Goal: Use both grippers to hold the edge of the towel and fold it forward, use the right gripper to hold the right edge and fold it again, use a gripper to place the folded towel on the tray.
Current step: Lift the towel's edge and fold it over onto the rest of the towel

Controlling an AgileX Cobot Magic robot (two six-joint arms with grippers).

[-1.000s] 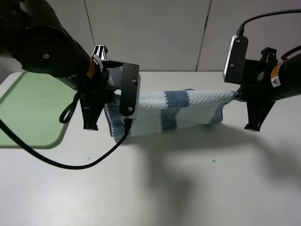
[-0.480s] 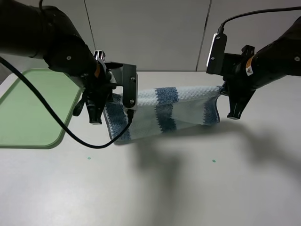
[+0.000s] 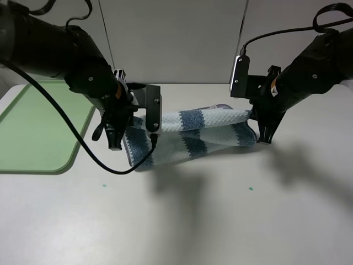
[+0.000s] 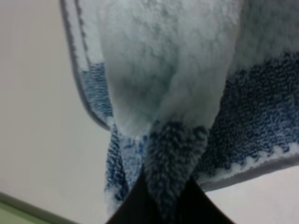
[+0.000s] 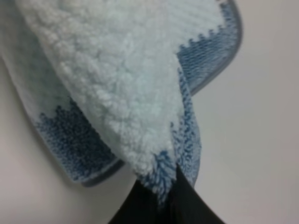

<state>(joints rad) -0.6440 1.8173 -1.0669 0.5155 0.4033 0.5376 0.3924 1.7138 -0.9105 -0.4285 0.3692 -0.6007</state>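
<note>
The white and blue-grey striped towel (image 3: 193,130) hangs stretched between both grippers over the table's middle, its lower half lying doubled on the table. My left gripper (image 3: 132,116) is shut on the edge of the towel at its left end. My right gripper (image 3: 255,115) is shut on the edge at the right end. In the left wrist view the towel (image 4: 177,93) bunches into the black fingertips (image 4: 135,205). The right wrist view shows the towel (image 5: 117,88) pinched the same way between dark fingertips (image 5: 187,200). The pale-green tray (image 3: 38,130) lies at the far left.
A black cable (image 3: 83,149) loops from the left arm down over the table beside the tray. White wall panels (image 3: 176,38) stand behind the table. Two small green specks (image 3: 251,188) mark the bare table in front.
Both grippers have moved away from the camera and lower, carrying the held towel edge over the part lying on the table. The towel now sags lower and looks more doubled.
</note>
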